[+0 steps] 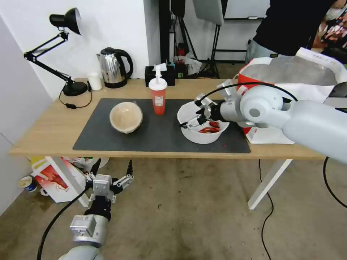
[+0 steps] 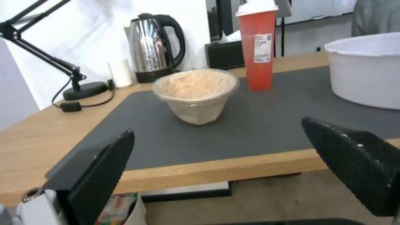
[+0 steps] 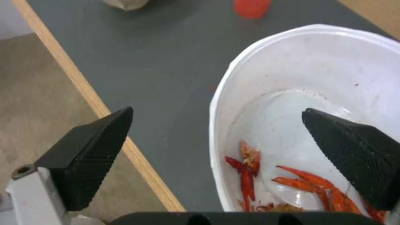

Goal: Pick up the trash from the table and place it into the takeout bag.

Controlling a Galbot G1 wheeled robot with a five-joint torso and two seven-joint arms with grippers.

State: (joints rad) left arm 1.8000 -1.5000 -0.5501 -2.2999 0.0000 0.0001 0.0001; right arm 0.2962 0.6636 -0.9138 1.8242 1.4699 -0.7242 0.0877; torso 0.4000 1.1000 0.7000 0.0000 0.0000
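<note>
White plastic bowl [image 1: 202, 134] with red scraps [image 3: 250, 175]: on the mat [image 1: 108, 141], near the table's [image 1: 47, 133] right front edge. We see our right gripper [image 1: 190, 121] spread wide astride its rim, gripping nothing. Tan paper bowl [image 1: 126, 117], empty, on the mat's left part; red cup [image 1: 158, 96] behind it. Takeout bag [image 1: 289, 72], open, at the right end. Left gripper [image 1: 112, 169] open below the front edge.
</note>
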